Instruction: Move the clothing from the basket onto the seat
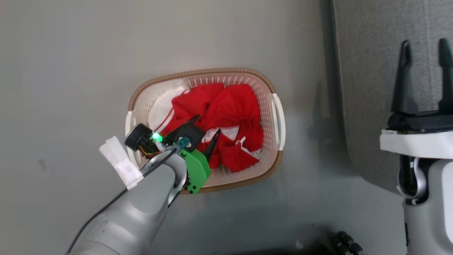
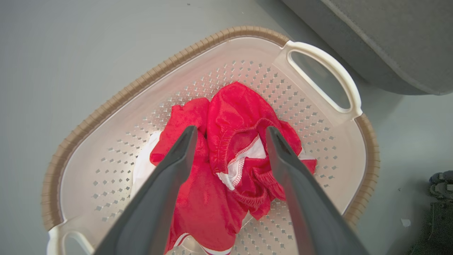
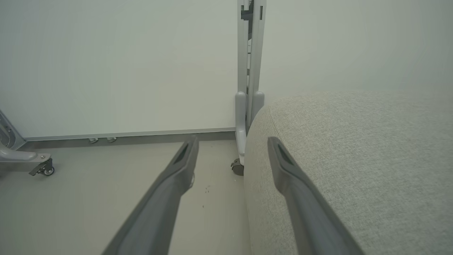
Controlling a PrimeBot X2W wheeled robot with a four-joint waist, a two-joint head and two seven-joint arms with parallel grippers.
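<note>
The cream basket (image 1: 269, 95) with a brown woven rim (image 2: 116, 95) stands on the grey floor. Crumpled red clothing (image 1: 226, 109) with white trim (image 2: 244, 163) lies inside it. My left gripper (image 1: 208, 124) hangs open just above the pile, its two dark fingers (image 2: 177, 159) spread over the red cloth with nothing between them. My right gripper (image 1: 424, 46) stands open at the right, over the edge of the light grey seat (image 1: 375, 71). In the right wrist view the right gripper (image 3: 231, 143) straddles the seat's (image 3: 354, 159) rounded corner.
The seat's grey corner (image 2: 389, 42) lies close beside the basket's white handle (image 2: 332, 71). A folded grey frame on castors (image 3: 249, 88) stands against the pale wall past the seat. Another castor leg (image 3: 35, 163) is at the far left. Dark wheels (image 1: 347, 242) show at the bottom.
</note>
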